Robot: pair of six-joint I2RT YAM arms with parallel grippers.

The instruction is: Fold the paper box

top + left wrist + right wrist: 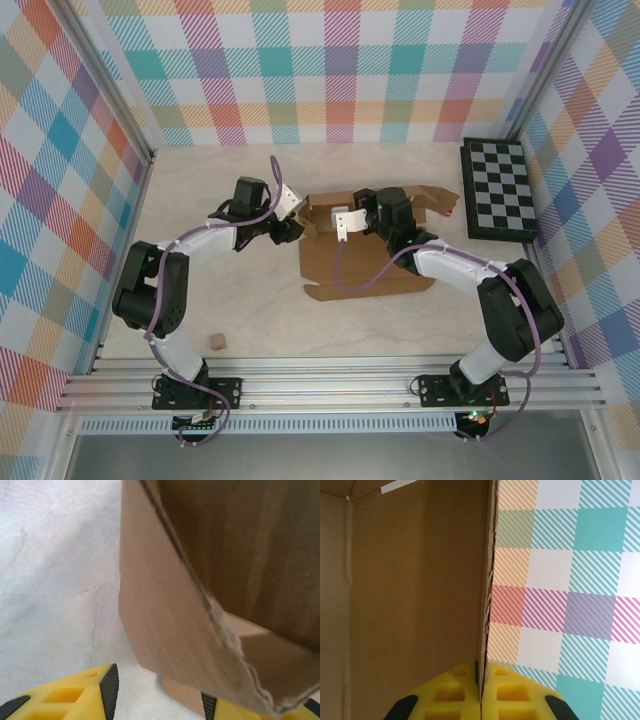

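Cardboard takes up the middle of what I am watching: the paper box point(365, 265) lies on the table point(200, 200), partly folded, with its near panel flat and the panels at its far edge standing up.

My left end effector point(292, 228) is at the box's left edge. From the left wrist, the end effector point(157, 690) has its jaws partway apart. A raised flap of the box point(170, 610) leans down into the gap and over one of the fingers, while the other finger point(109, 687) stands clear of the cardboard. I see no clamp on anything there.

My right end effector point(347, 218) is over the box's far-left part. From the right wrist, the end effector point(480, 680) is closed tight on the thin edge of an upright panel of the box point(415, 590), one yellow finger on each face. The plaid wall point(570, 580) shows beyond that panel.

A checkered board point(500, 188) lies well to the box's right and farther back. A small tan cube point(216, 341) sits near and left of the box, well apart from it.
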